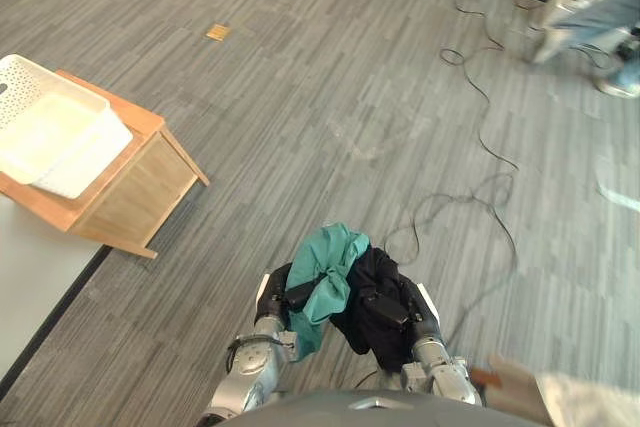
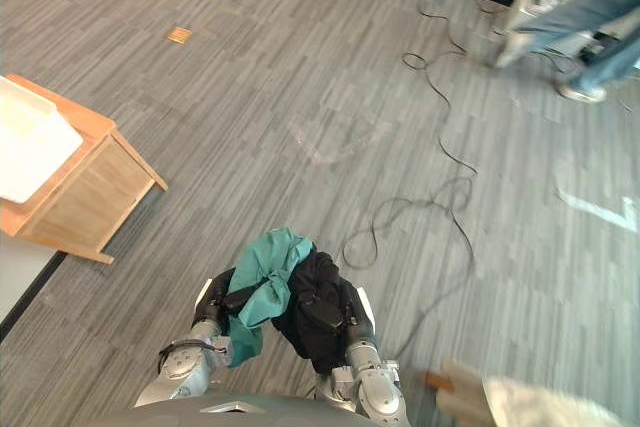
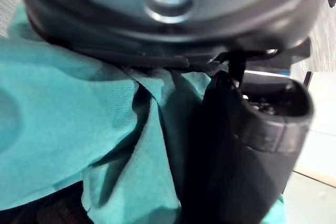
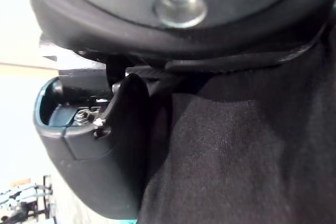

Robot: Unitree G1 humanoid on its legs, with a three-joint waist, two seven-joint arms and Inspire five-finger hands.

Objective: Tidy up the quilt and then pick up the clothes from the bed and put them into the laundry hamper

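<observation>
Teal cloth point(image 1: 325, 282) and black cloth point(image 1: 375, 315) hang bunched together in the left eye view. The left hand point(image 1: 272, 299) sits under the teal and the right hand point(image 1: 422, 309) beside the black. Both are well apart from the white hamper point(image 1: 95, 162), which stands on its wooden tabletop point(image 1: 140, 119) off to the robot's left.

In the right eye view the same bundle shows loose ends dangling over the floor point(image 2: 300, 97), and a person's legs point(image 2: 600, 37) are far off.

In the left wrist view the thumb presses into the teal cloth, so this hand is clamped on it. In the right wrist view the thumb pinches the black cloth likewise.

Each hold looks like a thumb pinch on a fold, so a piece could slide free on the way over. A dangling end could catch the tabletop's corner. Letting go early would drop the clothes short of the hamper's rim.
</observation>
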